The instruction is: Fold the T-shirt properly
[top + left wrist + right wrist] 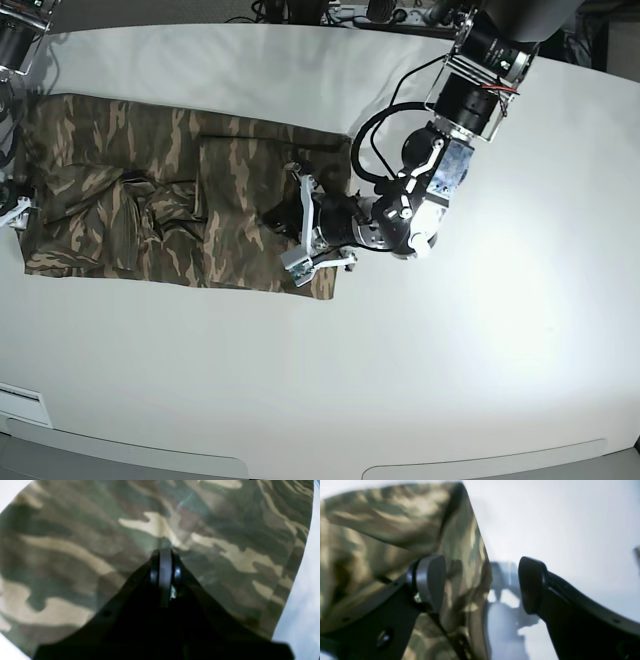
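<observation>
The white table (480, 330) carries the T-shirt (150, 200), spread in a partly folded strip across the nine-to-center zone of the base view. The left gripper (165, 555), jaws fully together with no cloth visibly pinched, hovers above the shirt's three-o'clock end. At the nine-o'clock edge the right gripper (482, 585) stands wide apart astride the cloth edge, holding nothing.
</observation>
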Controlling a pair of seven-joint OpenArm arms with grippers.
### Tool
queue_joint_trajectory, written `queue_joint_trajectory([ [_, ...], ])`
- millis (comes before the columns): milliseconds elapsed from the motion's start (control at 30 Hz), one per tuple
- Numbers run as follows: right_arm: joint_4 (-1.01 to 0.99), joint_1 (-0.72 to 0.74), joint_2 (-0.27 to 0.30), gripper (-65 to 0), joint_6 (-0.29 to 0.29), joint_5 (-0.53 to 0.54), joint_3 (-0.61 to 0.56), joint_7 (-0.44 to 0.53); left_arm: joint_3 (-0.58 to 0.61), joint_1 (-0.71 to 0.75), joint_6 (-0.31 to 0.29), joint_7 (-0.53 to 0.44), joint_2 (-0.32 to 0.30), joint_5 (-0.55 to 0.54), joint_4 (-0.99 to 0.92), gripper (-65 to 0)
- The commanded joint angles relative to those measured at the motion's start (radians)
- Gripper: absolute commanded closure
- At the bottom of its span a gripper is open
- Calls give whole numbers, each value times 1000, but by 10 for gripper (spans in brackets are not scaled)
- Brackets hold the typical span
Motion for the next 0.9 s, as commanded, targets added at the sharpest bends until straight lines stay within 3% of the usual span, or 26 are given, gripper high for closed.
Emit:
queue_joint_trajectory([
  [0, -25, 11, 26, -469, -3, -2, 8, 23, 2, 6, 40, 158, -36, 145, -18, 0],
  [233, -232, 11, 26, -469, 7, 106, 63, 32, 2, 6, 40, 158, -64, 146, -18, 0],
  [467, -239, 5, 25, -469, 139, 290, 239, -104, 2, 5, 40, 146, -64, 145, -18, 0],
  [567, -239, -26, 23, -469, 179, 396, 249, -132, 2, 6, 40, 146, -64, 145, -17, 0],
  [867, -239, -72, -29, -469, 293, 543, 249, -151, 2, 6, 39, 147, -64, 118, -17, 0],
])
